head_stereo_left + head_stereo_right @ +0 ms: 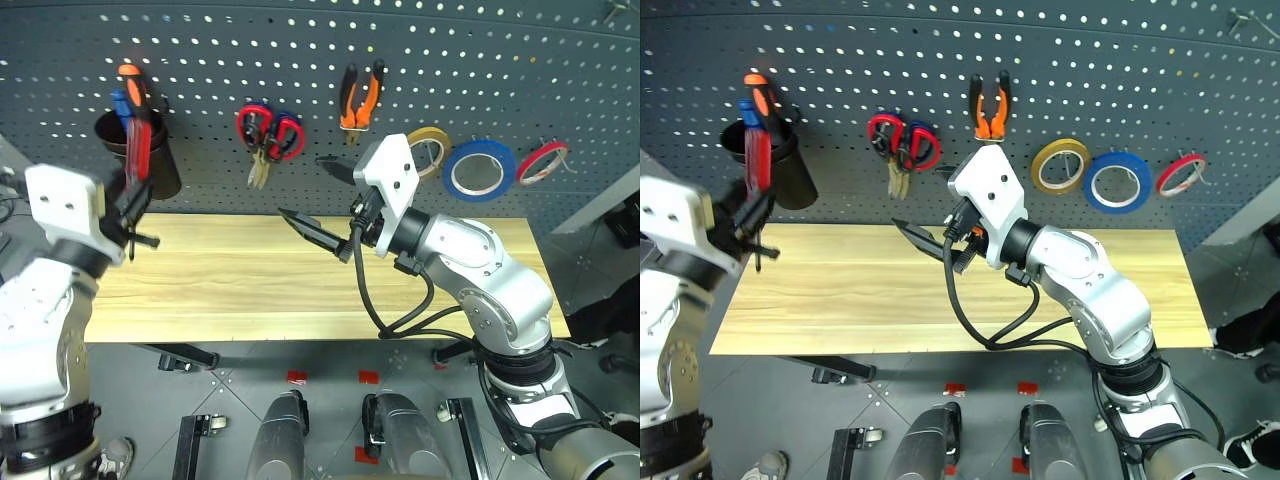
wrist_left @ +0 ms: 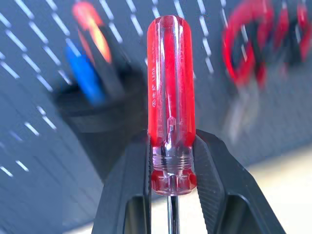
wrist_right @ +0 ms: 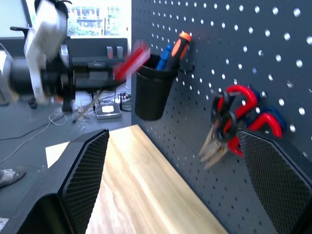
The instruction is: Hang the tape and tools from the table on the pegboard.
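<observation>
Backing the bare table point(image 1: 250, 290), the pegboard point(image 1: 300, 60) faces left gripper point(image 1: 135, 215) clamping screwdriver point(image 1: 137, 150), right gripper point(image 1: 318, 232) wide.

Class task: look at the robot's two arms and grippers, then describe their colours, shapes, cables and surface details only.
Both arms are glossy silver-grey rounded shells with black joints. Each wrist carries a white boxy housing with small dark holes. The left gripper and right gripper each have two black tapering fingers; the pads show a fine mesh texture. Black cables loop below the right forearm.
</observation>
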### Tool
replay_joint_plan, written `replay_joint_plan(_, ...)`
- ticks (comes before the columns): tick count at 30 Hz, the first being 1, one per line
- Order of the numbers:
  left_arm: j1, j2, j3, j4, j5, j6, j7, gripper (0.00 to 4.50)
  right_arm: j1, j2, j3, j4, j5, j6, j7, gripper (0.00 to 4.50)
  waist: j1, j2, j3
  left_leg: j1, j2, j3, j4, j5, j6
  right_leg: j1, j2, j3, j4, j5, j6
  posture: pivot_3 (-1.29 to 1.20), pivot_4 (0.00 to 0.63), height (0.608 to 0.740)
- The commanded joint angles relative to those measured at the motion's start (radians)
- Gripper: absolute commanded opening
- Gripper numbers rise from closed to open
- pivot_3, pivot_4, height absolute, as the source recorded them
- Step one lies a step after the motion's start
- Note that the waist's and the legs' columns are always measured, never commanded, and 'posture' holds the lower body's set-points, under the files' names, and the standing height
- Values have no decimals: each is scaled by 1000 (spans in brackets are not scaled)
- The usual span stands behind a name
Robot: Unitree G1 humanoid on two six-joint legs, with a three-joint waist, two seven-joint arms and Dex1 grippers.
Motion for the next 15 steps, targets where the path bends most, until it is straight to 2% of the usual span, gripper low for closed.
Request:
replay_joint_plan(1, -136, 22, 16, 53, -10, -41, 40, 870, -28, 8, -1, -10, -10, -44, 7, 4500, 6, -1, -2, 2, 0, 0, 0, 0, 0, 2, 0, 0, 0, 0, 0, 1, 149, 740)
replay_joint_plan(9, -481, 14, -92, 506, 74, -308, -1, 870, -97, 62, 21, 80, -57, -120, -7, 4500, 14, -2, -19, 5, 0, 1, 0, 1, -1, 4, 2, 0, 0, 2, 0, -19, 130, 740)
replay_joint_plan(15, -648, -9, -147, 799, 122, -515, -13, 870, -126, 95, 43, 124, -89, -164, 2, 4500, 11, -5, -29, 4, -1, 3, 1, 1, -1, 4, 1, 0, -1, 2, 0, -38, 124, 740)
